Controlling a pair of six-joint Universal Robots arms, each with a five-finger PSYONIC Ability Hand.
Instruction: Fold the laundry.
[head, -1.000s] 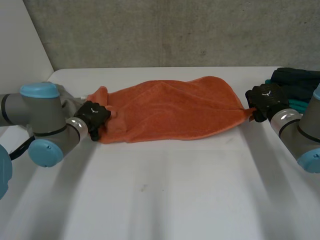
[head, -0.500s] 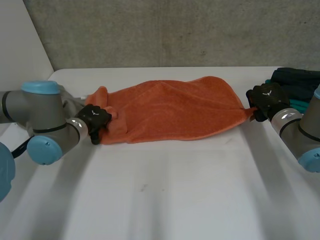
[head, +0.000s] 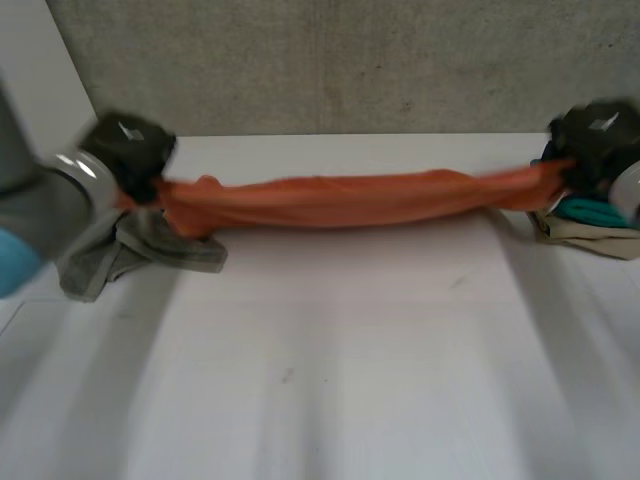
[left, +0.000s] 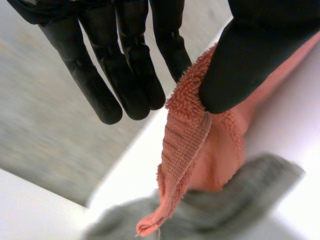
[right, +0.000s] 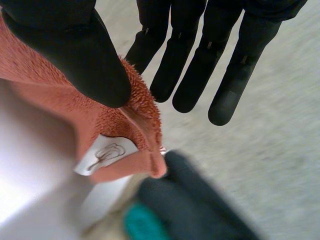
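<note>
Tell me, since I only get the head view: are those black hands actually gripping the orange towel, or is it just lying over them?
Observer: Gripping. The left wrist view shows the left hand pinching the edge of the orange towel between its thumb and the nearest finger.
Operator: Same on the other side?
Observer: Yes. In its own wrist view the right hand pinches a corner of the towel with its thumb, while its other fingers are straight.
Operator: Anything special about that corner?
Observer: A small white label is sewn on just below the thumb.
</note>
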